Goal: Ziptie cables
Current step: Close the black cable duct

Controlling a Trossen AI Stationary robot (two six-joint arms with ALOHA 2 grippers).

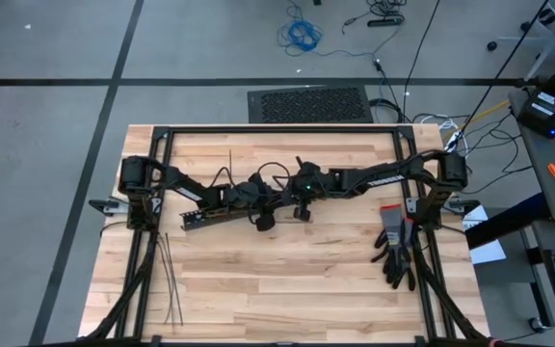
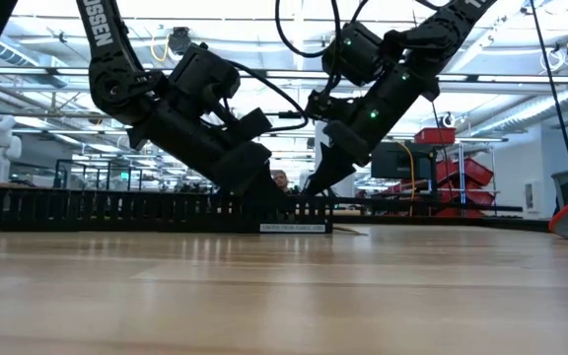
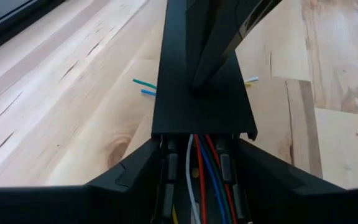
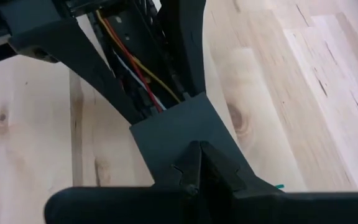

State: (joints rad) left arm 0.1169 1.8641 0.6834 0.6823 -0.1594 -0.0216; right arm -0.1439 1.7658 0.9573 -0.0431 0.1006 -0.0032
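The cables (image 3: 199,180) lie inside the black duct (image 1: 222,210) at the middle of the table (image 1: 287,289). The left gripper (image 3: 194,163) has its fingers spread around the duct. The right gripper (image 4: 196,163), fingers pressed together, rests on the duct's flat cover. The zipties (image 1: 169,280) lie well apart, near the left edge.

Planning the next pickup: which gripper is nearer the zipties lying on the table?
Left. The left gripper sits at the black duct, with the zipties nearer the front left corner. The right gripper is farther off, toward the table's middle.
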